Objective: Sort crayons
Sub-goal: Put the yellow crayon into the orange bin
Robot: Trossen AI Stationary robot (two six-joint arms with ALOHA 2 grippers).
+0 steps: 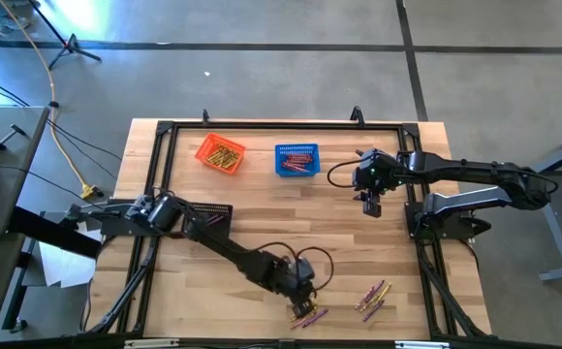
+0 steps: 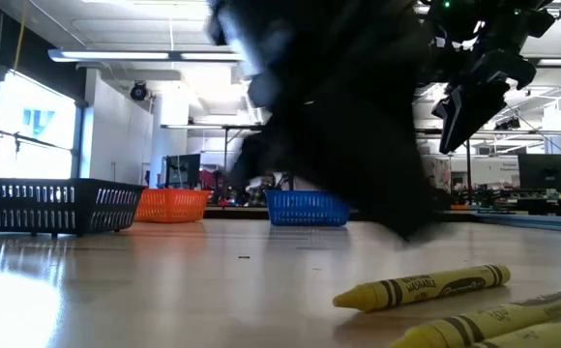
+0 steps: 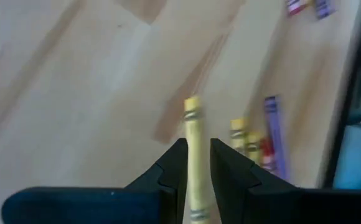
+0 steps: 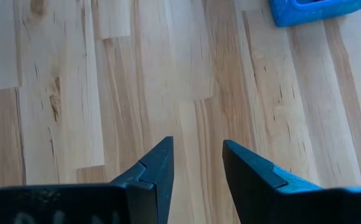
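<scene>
The left gripper [image 3: 198, 163] is still part open over a yellow crayon [image 3: 193, 149] on the table, not yet pinching it between its two fingers, with the crayon's tip sticking out ahead of them. It works at the near edge of the wooden table [image 1: 262, 208], right over a small cluster of crayons [image 1: 309, 315]; beside its fingers lie more yellow ones, a red one and a purple crayon [image 3: 272, 127]. A second loose group [image 1: 373, 298] lies a little farther off toward the right arm.

A narrow grip low on the crayon could let the stick pivot or slip out during the lift, and the fingers could nudge the neighbouring crayons out of place as they rise. A long carry follows, so a weak pinch may drop it short.

The right gripper [image 4: 196, 168] hangs with its fingers apart and nothing between them, above bare wood just beside the blue basket [image 1: 296, 160].

The orange basket [image 1: 220, 153], well away from the left gripper across the table, holds yellow crayons. The blue basket holds reddish ones. A dark mesh basket [image 2: 53, 205] shows in the low view; its contents cannot be made out.
</scene>
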